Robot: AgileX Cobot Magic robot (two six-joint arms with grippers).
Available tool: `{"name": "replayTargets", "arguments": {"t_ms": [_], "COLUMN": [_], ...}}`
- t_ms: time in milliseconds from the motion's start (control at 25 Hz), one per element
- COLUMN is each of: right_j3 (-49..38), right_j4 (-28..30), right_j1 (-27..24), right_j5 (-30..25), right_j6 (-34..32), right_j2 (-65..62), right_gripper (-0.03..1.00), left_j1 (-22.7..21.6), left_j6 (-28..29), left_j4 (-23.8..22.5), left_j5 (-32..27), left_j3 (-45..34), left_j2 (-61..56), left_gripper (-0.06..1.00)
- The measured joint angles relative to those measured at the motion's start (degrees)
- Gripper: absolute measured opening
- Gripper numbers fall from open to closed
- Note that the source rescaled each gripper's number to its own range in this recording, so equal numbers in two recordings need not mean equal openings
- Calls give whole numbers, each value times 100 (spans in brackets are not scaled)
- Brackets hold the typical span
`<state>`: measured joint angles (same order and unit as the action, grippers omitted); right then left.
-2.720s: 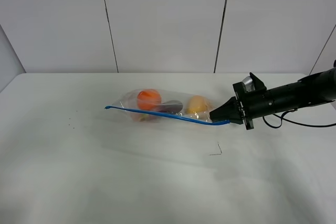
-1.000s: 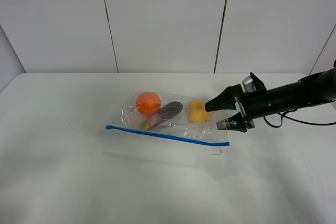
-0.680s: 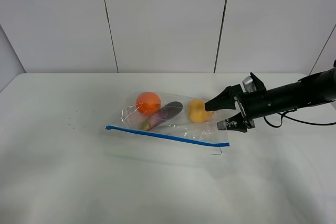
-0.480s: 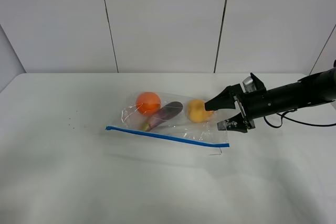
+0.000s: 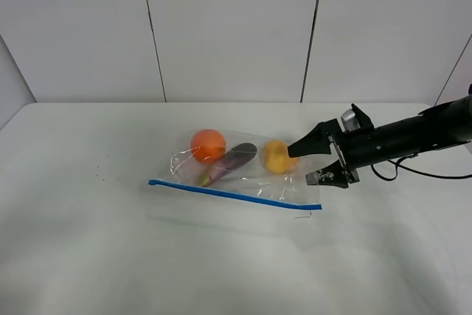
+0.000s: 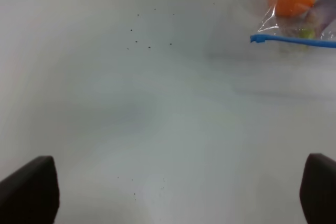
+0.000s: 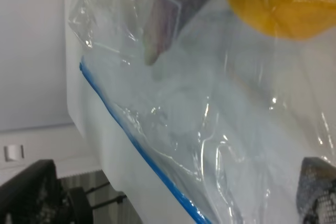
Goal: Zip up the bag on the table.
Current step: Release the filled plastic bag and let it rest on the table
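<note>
The clear plastic bag (image 5: 243, 178) lies flat on the white table (image 5: 110, 256), with its blue zipper strip (image 5: 236, 195) along the near edge. Inside it are an orange (image 5: 208, 144), a purple eggplant (image 5: 232, 160) and a yellow pear (image 5: 275, 156). My right gripper (image 5: 301, 165) is open at the bag's right end, beside the pear, holding nothing. The right wrist view shows the pear (image 7: 278, 1), the eggplant (image 7: 173, 9) and the strip (image 7: 142, 150) close up. My left gripper (image 6: 173, 187) is open over bare table, away from the bag's left end (image 6: 289, 39).
A small dark mark (image 5: 304, 215) lies on the table just in front of the strip's right end. Tiny dark specks (image 5: 99, 175) dot the table at the left. A panelled white wall (image 5: 221, 27) stands behind the table's far edge.
My right gripper has let go of the strip's right end and opened. The bag has dropped flat onto the table. In the last second almost nothing has moved.
</note>
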<state>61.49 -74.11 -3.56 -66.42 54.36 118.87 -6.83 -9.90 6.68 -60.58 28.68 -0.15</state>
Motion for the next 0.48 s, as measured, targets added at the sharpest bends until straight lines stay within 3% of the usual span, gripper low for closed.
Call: {"name": "replayTargets", "arguments": {"t_ms": [320,480], "right_j3": [0,102], "right_j4": [759,1823], "right_j1": [-70,-134], "right_j5": [380,1065], "right_j6": [-329,-954], "right_j2": [-157,-716], "right_gripper": [100,100], "left_j1": [0,0], "left_j6": [0,0], "left_j4": [0,0], "left_j5": [0,0], "left_j3": [0,0], "left_j2": [0,0], "left_gripper": [100,100]}}
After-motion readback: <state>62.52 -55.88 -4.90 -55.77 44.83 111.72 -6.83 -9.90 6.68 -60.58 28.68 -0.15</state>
